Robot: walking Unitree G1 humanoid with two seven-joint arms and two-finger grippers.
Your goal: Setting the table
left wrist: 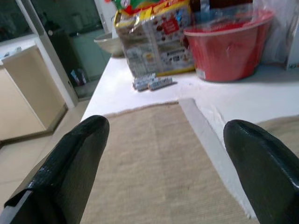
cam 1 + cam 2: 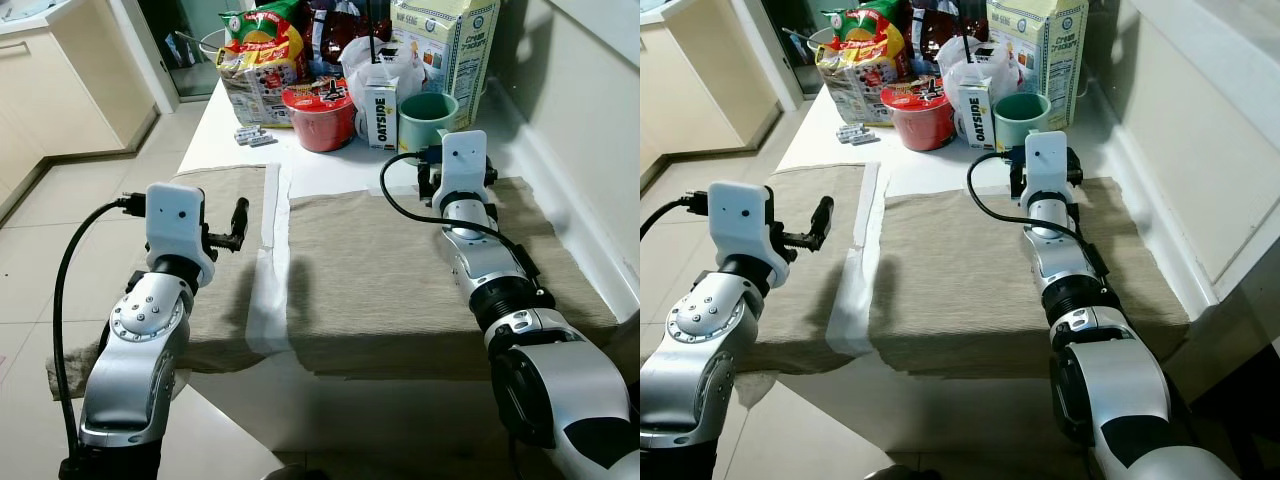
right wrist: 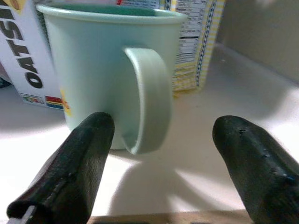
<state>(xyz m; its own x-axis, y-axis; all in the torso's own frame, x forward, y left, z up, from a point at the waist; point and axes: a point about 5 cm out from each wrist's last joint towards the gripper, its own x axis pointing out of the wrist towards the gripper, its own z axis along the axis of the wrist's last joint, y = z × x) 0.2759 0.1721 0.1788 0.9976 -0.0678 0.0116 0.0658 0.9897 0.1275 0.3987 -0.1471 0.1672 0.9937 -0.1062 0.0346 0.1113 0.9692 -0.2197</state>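
Right arm reaches over placemat toward green mug.

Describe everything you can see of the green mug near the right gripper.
The mug is pale mint green with a darker teal inside, smooth and glazed like ceramic. It stands upright on the white table, just beyond the far edge of the beige placemat. Its looped handle faces the open right gripper, which does not touch it. An Oatside carton stands close beside it; contact is unclear.

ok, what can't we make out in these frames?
- Right gripper: in both eye views its white wrist housing hides the fingers.
- Pale green ceramic mug: contents hidden by its rim in the right wrist view.
- A few small silver batteries: print too small to read.
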